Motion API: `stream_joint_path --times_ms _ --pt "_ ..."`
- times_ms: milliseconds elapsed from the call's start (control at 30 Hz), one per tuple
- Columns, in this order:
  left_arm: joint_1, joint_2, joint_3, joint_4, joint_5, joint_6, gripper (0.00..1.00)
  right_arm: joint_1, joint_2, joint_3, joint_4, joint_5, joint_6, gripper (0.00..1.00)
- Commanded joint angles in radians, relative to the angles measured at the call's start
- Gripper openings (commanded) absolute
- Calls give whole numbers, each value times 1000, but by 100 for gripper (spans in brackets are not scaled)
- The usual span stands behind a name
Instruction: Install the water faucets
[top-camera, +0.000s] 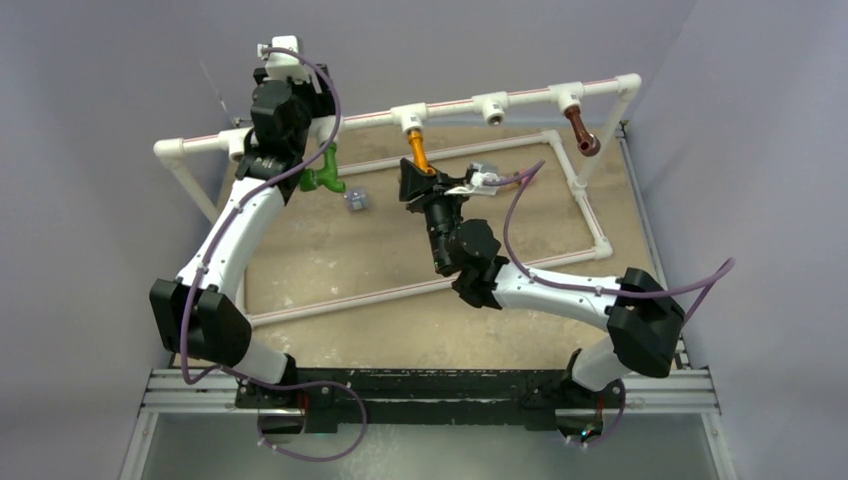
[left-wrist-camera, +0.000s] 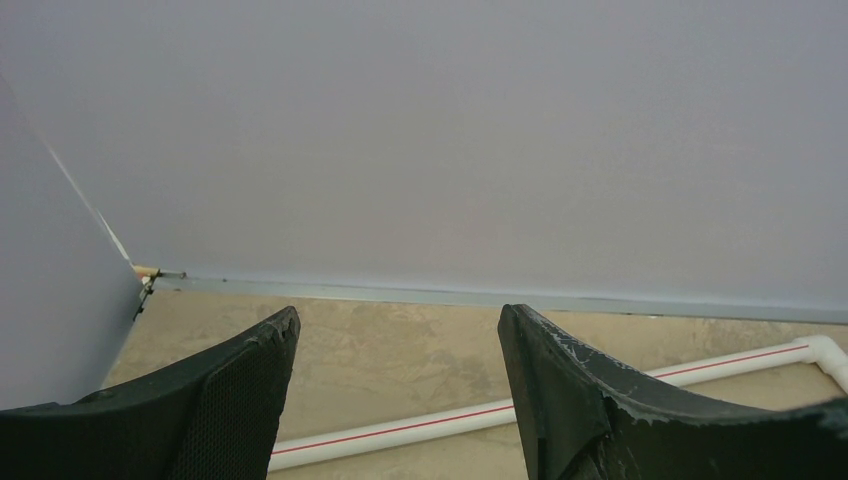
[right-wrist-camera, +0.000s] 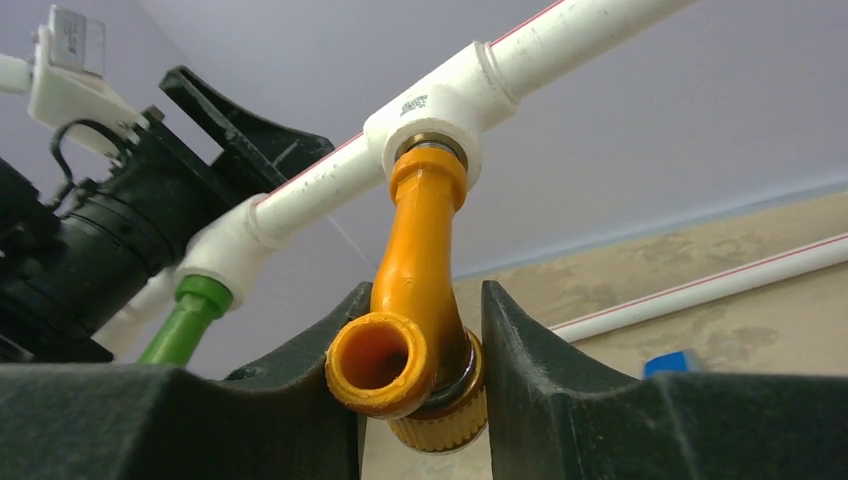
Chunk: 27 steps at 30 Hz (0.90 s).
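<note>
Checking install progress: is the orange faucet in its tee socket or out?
In: the orange faucet sits with its upper end inside the white tee.

Nothing I can actually read from here. The only printed mark I see is a small dark square code (right-wrist-camera: 413, 103), QR-like, on the white tee (right-wrist-camera: 480, 85) that the orange faucet (right-wrist-camera: 415, 250) hangs from, in the right wrist view. It's too small to decode. A pale tag (right-wrist-camera: 76, 33) on the white bracket (right-wrist-camera: 62, 92) at top left of that view shows faint grey marks, blurred and illegible. Top and left wrist views give me no legible text.
</note>
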Motion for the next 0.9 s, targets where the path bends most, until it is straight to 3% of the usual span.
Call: stream_joint_path --times_ms 0,433,667,767,800,867 --pt "-26 49 -62 -225 74 3 72 2 -20 -26 113 -59 538 0" --pt "-26 44 -65 -223 75 6 72 3 77 30 349 -141 1025 0" --pt "-26 40 -65 -223 76 6 72 1 63 3 437 -183 1092 1" --pt "-26 41 -65 -222 77 6 72 2 38 -25 413 -181 1086 25" --pt "-26 41 -65 -222 77 6 72 2 32 -41 399 -193 1086 38" --pt "-26 41 -65 -223 77 6 72 1 18 -57 344 -215 1096 50"
